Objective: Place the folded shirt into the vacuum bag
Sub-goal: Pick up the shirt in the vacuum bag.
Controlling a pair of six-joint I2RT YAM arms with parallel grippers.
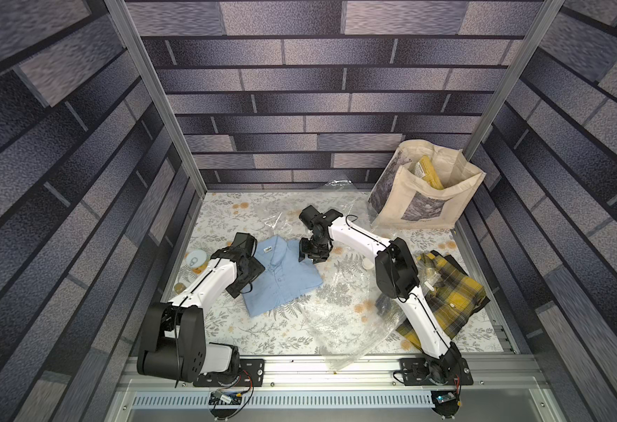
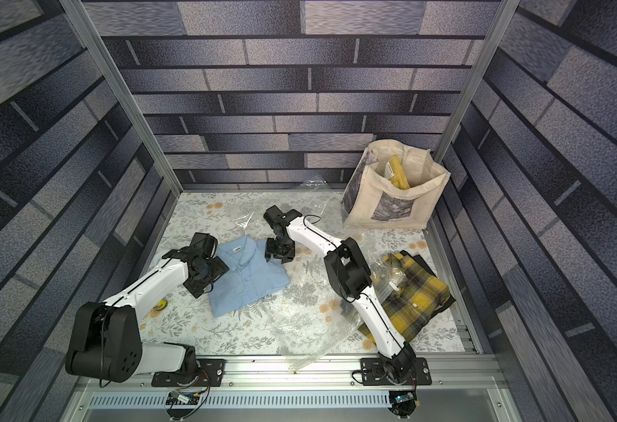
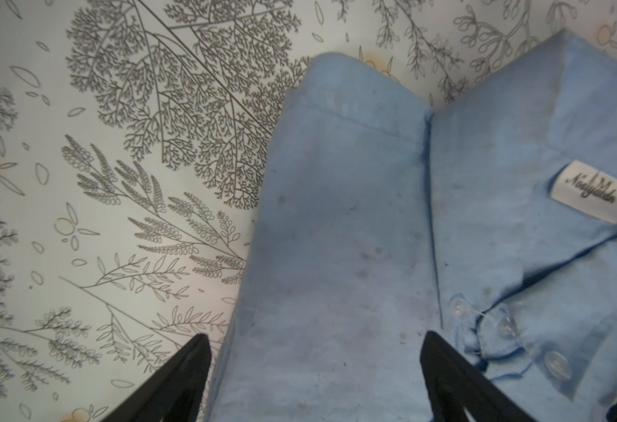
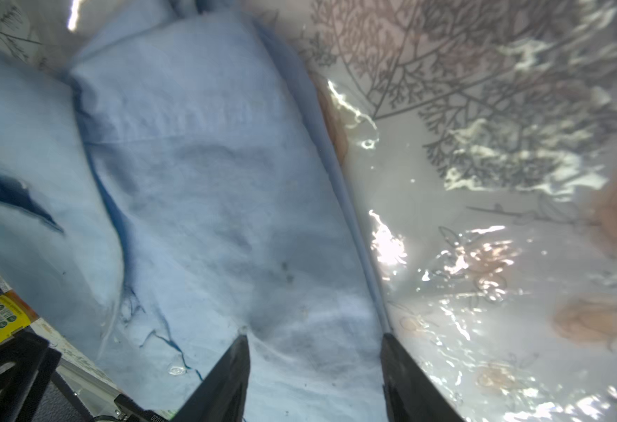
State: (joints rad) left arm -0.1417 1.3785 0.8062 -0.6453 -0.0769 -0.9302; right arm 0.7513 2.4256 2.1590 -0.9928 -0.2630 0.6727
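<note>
While both arms are down over the shirt, the floral-print table (image 1: 226, 329) carries everything else too.

Biggest item on it is the vacuum bag (image 1: 340, 314). It's clear crinkly film sprawled from the back wall across the middle to the front rail, partly under the right arm, and it shows in both top views (image 2: 299, 321).

In the far right corner the beige tote bag (image 1: 427, 208) stands upright, with a yellow packet (image 1: 429, 171) sticking out. At the right edge lies a yellow-and-black plaid shirt (image 1: 453, 296), folded, bag film overlapping its inner side.

Left of centre the folded blue shirt (image 1: 285, 281) lies flat on the table, collar toward the back wall, between the two grippers. Its right-hand edge touches the bag film. It looks hazy in the right wrist view, so I can't tell whether a layer of film lies over it.

At the shirt's left side the left gripper (image 3: 314, 339) has its fingers spread wide. One is over bare tablecloth, the other near the buttons, a folded panel between them, and no squeeze is visible.

At the shirt's right shoulder the right gripper (image 4: 314, 336) has its fingers partly apart with fabric between. One tip is at the shirt's edge against the film, and the cloth is dimpled at the other. Can't tell if it's pinching or only pressing.

The white valve cap (image 1: 368, 263) sits on the bag just beside the right arm's elbow. The white collar label (image 3: 588, 192) faces up.
</note>
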